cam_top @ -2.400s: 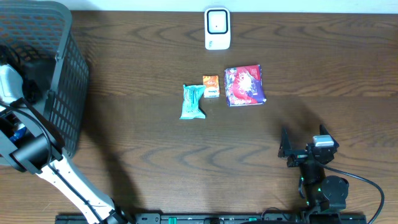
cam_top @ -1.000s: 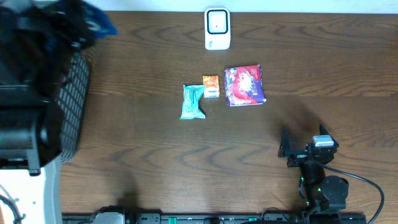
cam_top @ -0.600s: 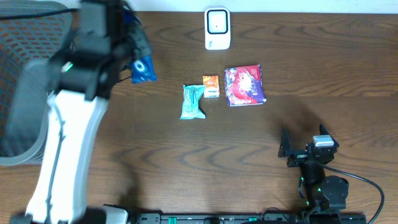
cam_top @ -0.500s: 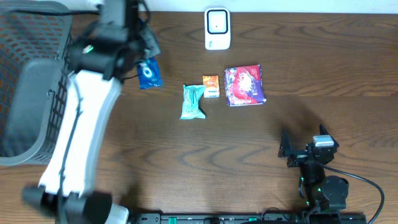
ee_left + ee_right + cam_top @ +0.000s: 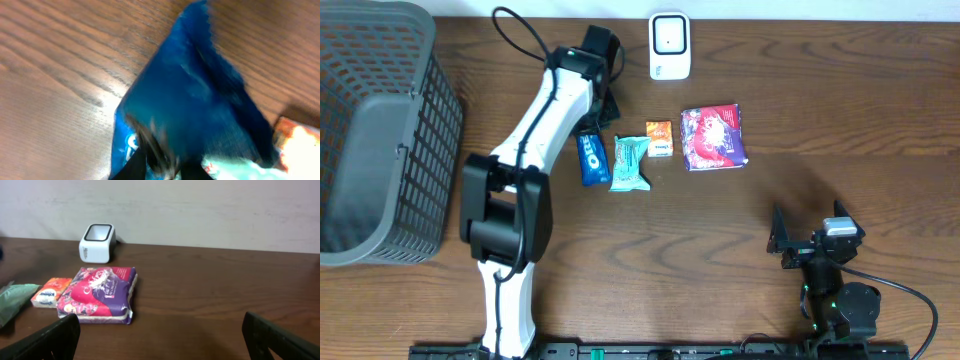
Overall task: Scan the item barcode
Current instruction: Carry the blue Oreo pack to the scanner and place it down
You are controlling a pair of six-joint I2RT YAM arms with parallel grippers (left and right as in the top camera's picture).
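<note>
Your left gripper (image 5: 598,112) is at the far end of the blue packet (image 5: 590,158), which lies front-to-back. I can't tell if it's holding.

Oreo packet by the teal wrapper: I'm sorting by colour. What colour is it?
Oreo packet: blue, white lettering; clearest in the overhead view.

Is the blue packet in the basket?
No, the blue packet lies on the table beside the teal packet, apart from the basket.
</note>
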